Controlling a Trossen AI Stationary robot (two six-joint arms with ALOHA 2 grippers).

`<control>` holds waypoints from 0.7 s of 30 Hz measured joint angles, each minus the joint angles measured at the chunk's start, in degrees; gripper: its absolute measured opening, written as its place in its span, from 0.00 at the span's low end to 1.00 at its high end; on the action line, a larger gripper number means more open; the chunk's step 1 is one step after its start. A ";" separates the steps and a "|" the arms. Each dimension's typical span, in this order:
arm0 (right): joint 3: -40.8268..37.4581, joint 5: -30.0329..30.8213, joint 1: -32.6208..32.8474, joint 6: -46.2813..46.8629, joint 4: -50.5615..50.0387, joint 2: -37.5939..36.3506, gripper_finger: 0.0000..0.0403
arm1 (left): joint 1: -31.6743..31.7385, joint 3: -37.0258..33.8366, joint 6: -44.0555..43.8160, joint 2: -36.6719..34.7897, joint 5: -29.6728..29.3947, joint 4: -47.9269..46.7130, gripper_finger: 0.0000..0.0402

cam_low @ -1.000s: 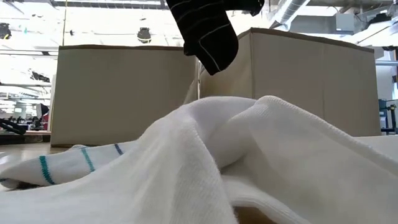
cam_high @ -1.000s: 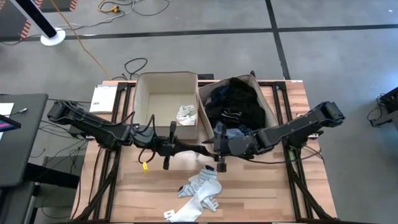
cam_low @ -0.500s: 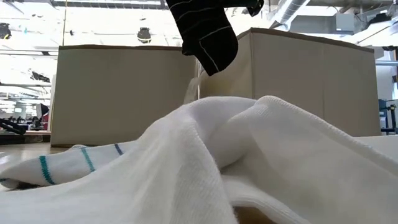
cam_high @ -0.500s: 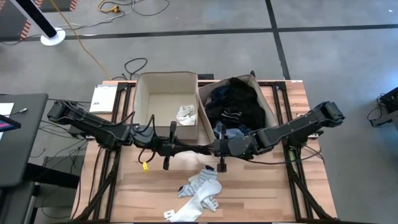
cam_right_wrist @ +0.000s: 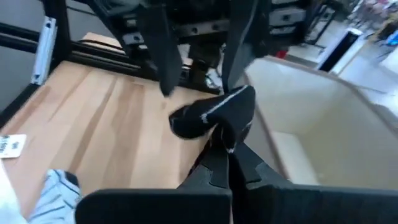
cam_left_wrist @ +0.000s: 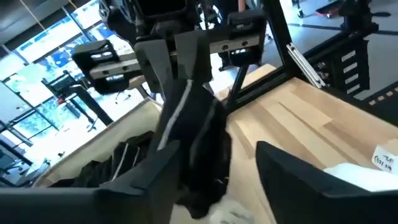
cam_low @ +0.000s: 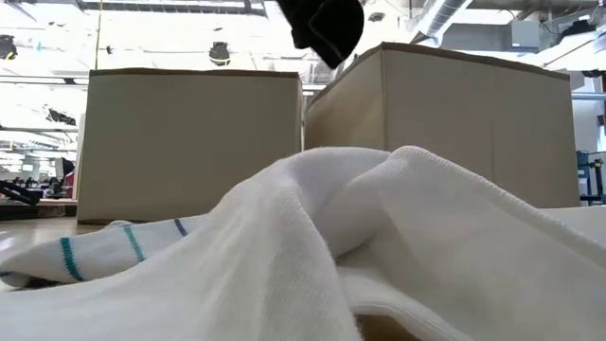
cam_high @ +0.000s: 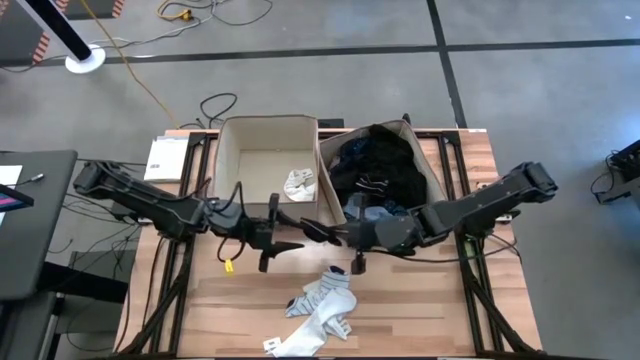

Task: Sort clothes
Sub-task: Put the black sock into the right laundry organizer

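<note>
Both arms reach toward the middle of the wooden surface [cam_high: 420, 300], meeting in front of the two beige fabric bins.

1. Right gripper [cam_high: 335, 236]: the fingers are closed on a black sock with thin white stripes [cam_right_wrist: 214, 115]. In the right wrist view the sock projects forward from the pinched fingertips, clear of the surface. In the low view its dark toe [cam_low: 327, 26] hangs high above the boards, between the two bin fronts.

2. Left gripper [cam_high: 300, 233]: the fingers stand apart, just beside the same sock. In the left wrist view the dark fabric [cam_left_wrist: 196, 146] hangs between the two spread fingers; contact with them cannot be told.

3. Left bin [cam_high: 232, 160]: holds one light-coloured garment [cam_high: 300, 183] near its right wall.

4. Right bin [cam_high: 432, 172]: filled with dark clothes [cam_high: 380, 165], with a light blue piece [cam_high: 372, 212] at its near edge.

5. Near edge of the surface: a heap of white socks [cam_high: 320, 305] lies well in front of the bins. One carries teal and dark bands [cam_low: 123, 242], and the heap fills most of the low view.

6. A white booklet [cam_high: 165, 157] lies on the surface left of the left bin
</note>
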 joint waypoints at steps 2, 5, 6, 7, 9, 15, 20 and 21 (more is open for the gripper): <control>0.65 1.97 0.61 -0.79 -1.73 -1.05 0.00 | -0.14 0.00 -0.09 -1.45 -0.38 -0.52 0.55; 1.44 5.93 1.59 -1.39 -4.12 -2.96 0.00 | -0.45 0.00 -0.91 -3.77 -0.97 -2.23 0.59; 1.63 7.67 1.99 -1.51 -4.96 -3.64 0.00 | -0.45 0.00 -1.31 -4.54 -1.07 -3.16 0.60; 1.81 9.29 2.28 -1.58 -5.69 -4.40 0.00 | -0.45 0.00 -1.92 -5.22 -1.07 -4.09 0.61; 1.83 12.00 2.81 -1.97 -7.28 -6.21 0.00 | -0.45 0.00 -3.40 -6.32 -1.09 -6.47 0.61; 1.88 18.23 3.03 -1.34 -11.46 -11.80 0.00 | -0.45 0.00 -9.04 -6.16 7.33 -16.96 0.61; 1.88 18.64 0.13 4.87 -21.00 -16.18 0.00 | -1.14 -0.04 -13.01 -2.58 20.30 -19.02 0.61; 1.88 18.66 -0.62 6.79 -23.46 -16.82 0.00 | -1.46 -0.02 -13.10 -1.79 20.95 -18.97 0.61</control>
